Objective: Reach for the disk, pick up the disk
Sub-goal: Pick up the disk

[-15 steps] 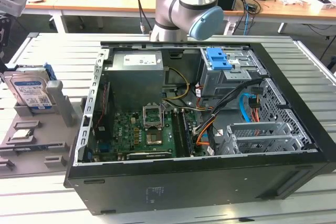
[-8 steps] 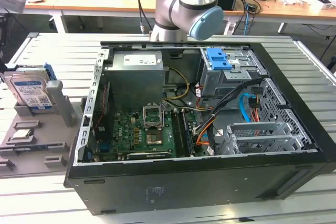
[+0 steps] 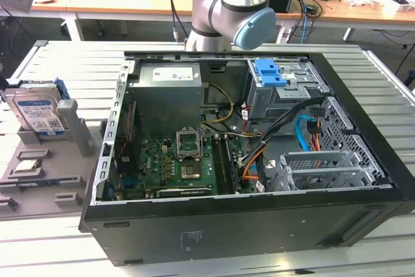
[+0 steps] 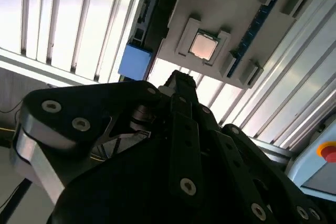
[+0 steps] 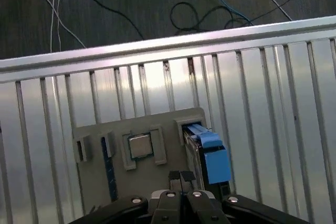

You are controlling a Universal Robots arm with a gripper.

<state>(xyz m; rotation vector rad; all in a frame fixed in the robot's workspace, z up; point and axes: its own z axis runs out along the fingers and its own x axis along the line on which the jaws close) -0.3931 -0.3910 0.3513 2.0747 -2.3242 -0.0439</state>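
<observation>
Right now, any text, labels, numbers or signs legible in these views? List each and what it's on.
No quotable text; nothing is legible.
White-and-blue label on the disk: barcode and print, too small to read.
Sticker on the power supply: print too small to read.
Small stickers on the computer case outer wall: blurred, unreadable.
Top of the processor chip on the grey holder: no markings can be made out.

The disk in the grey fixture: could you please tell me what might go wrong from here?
The disk stands on edge in a slot of the grey fixture; a skewed pull might jam it.
The gripper looks shut, so it could strike the disk's edge instead of straddling it.
The processor chip lies close beside and could be bumped.
</observation>
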